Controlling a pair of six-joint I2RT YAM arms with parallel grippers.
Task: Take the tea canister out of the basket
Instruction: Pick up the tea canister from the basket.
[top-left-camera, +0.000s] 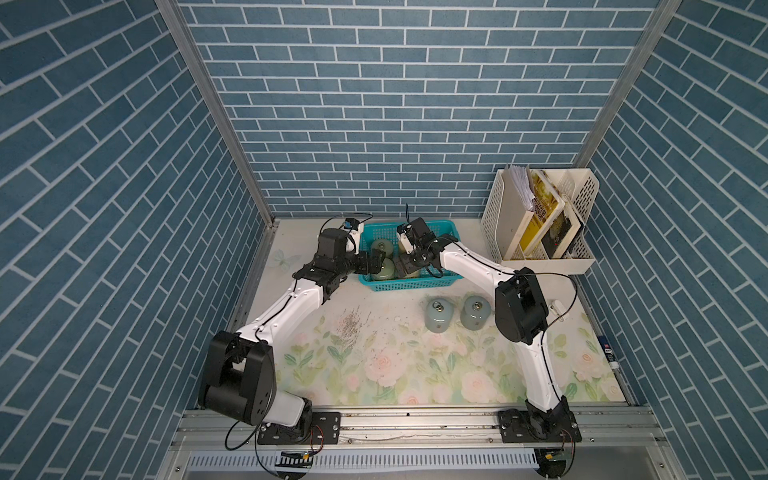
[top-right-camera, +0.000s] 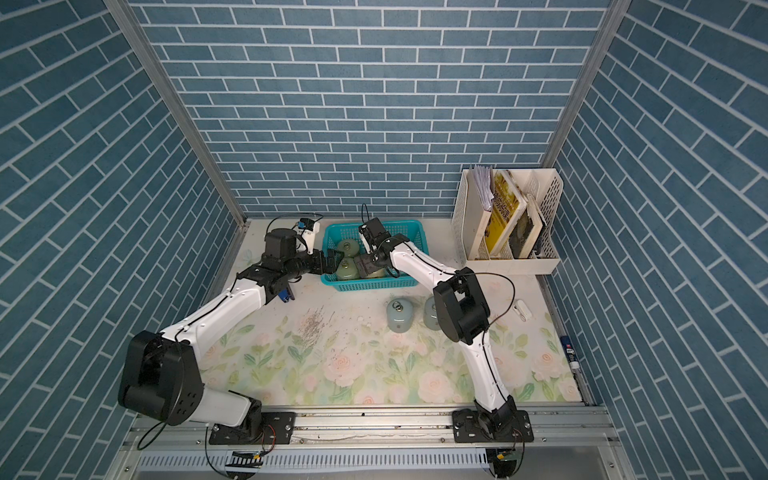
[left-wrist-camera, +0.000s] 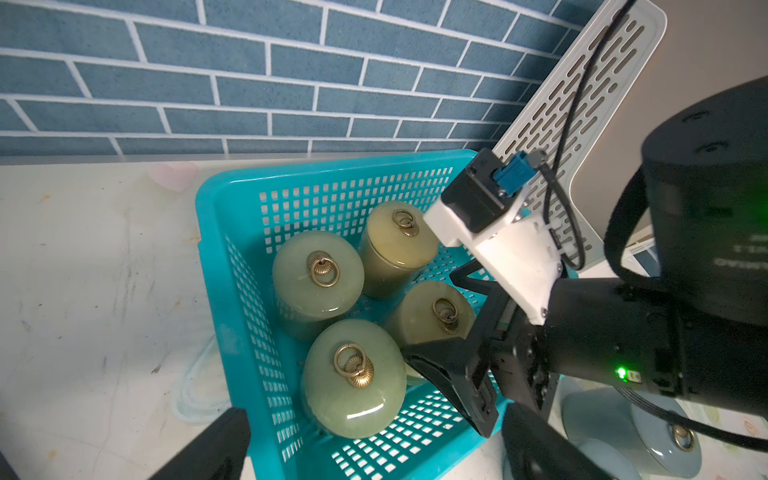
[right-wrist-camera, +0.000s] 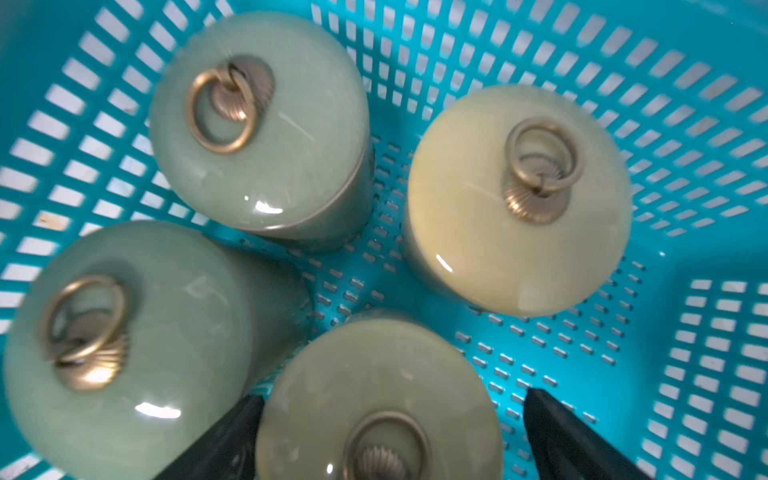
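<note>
At 6 o'clock in basket (right-wrist-camera: 706, 166), tea canister (right-wrist-camera: 365, 365) upright between wide-spread right gripper (right-wrist-camera: 392, 399) jaws. Glazed: likely heavy, slick, breakable. Clamp body below lid, not ring. Left gripper (top-left-camera: 375, 266) wide too.

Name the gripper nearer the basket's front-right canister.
Right. The right gripper straddles that canister, open. The left gripper is over the basket's left side, beside the front-left canister.

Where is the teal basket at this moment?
In both top views the basket sits at the back of the table, left of the white rack, with two canisters standing before it.
</note>
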